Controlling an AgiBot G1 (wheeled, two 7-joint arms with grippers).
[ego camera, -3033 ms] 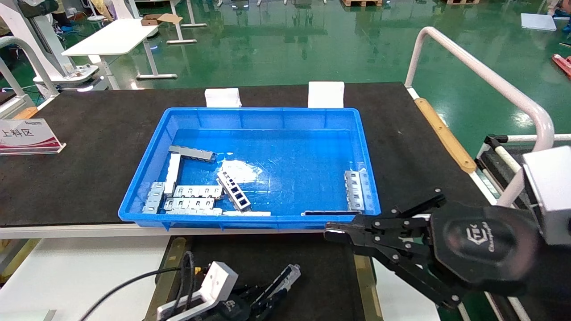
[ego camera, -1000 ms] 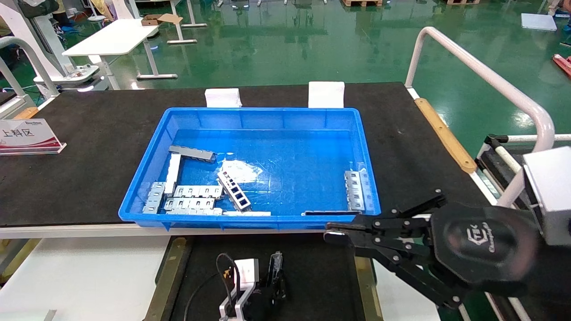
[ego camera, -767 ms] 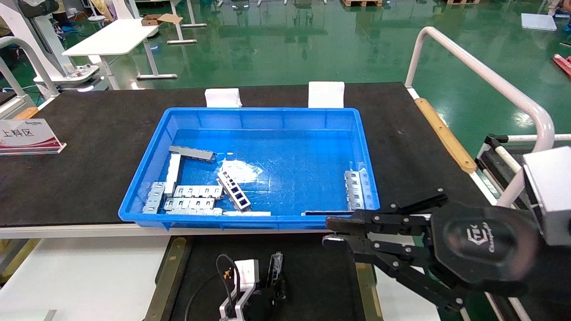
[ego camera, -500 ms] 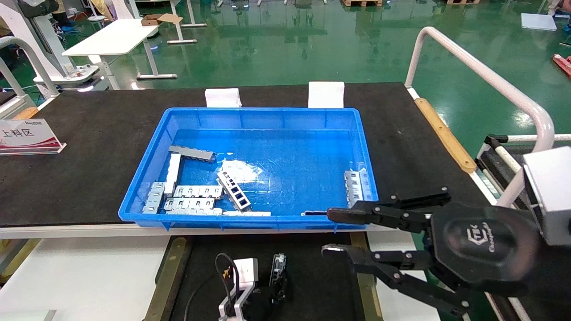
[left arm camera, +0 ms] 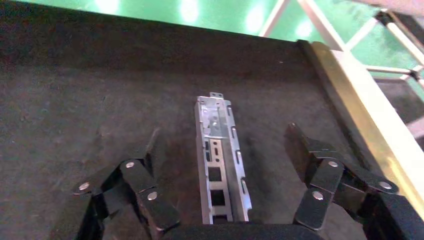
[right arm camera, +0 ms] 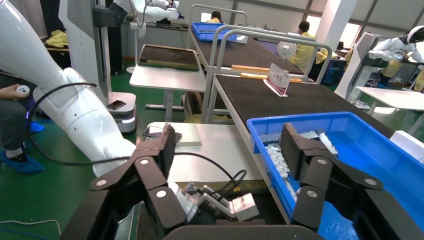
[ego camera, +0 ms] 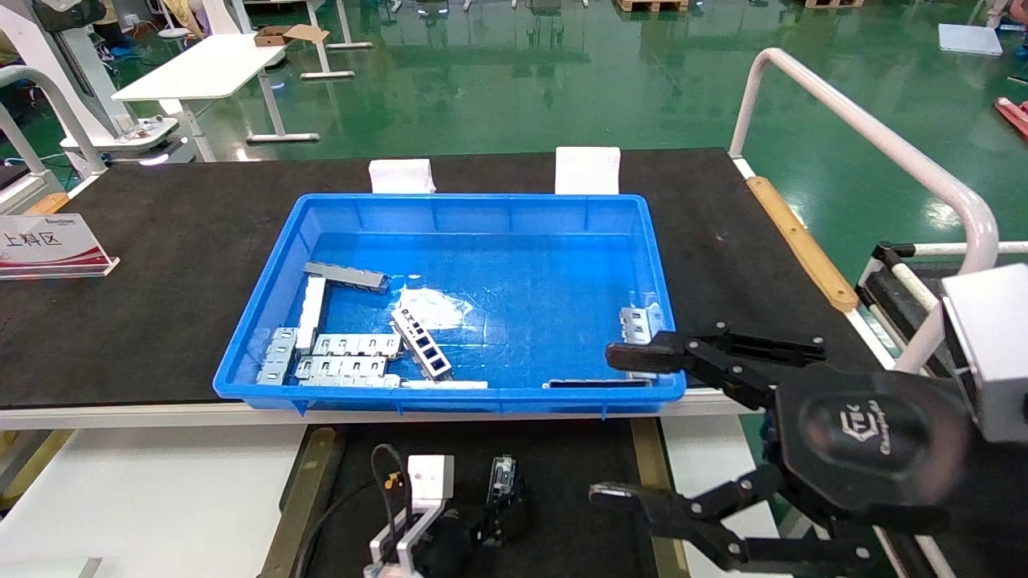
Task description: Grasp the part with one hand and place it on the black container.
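Observation:
The part (left arm camera: 220, 165), a narrow silver channel with rectangular cut-outs, lies flat on the black container (left arm camera: 90, 100), whose brass strip (left arm camera: 360, 115) runs alongside. My left gripper (left arm camera: 223, 134) is open, with a finger on either side of the part and clear of it. In the head view the part (ego camera: 502, 479) and left gripper (ego camera: 486, 526) sit low on the black container (ego camera: 574, 474). My right gripper (ego camera: 613, 425) is wide open and empty, hovering by the blue bin's near right corner; it also shows in the right wrist view (right arm camera: 228, 142).
The blue bin (ego camera: 265, 321) on the black mat holds several more metal parts, one channel (ego camera: 422, 343) lying aslant. A sign (ego camera: 48, 245) stands at the left. A white rail (ego camera: 875, 152) runs along the right.
My right gripper has gone from shut to wide open. My left gripper turned the part from aslant to straight over the black container, then lowered it and let go.

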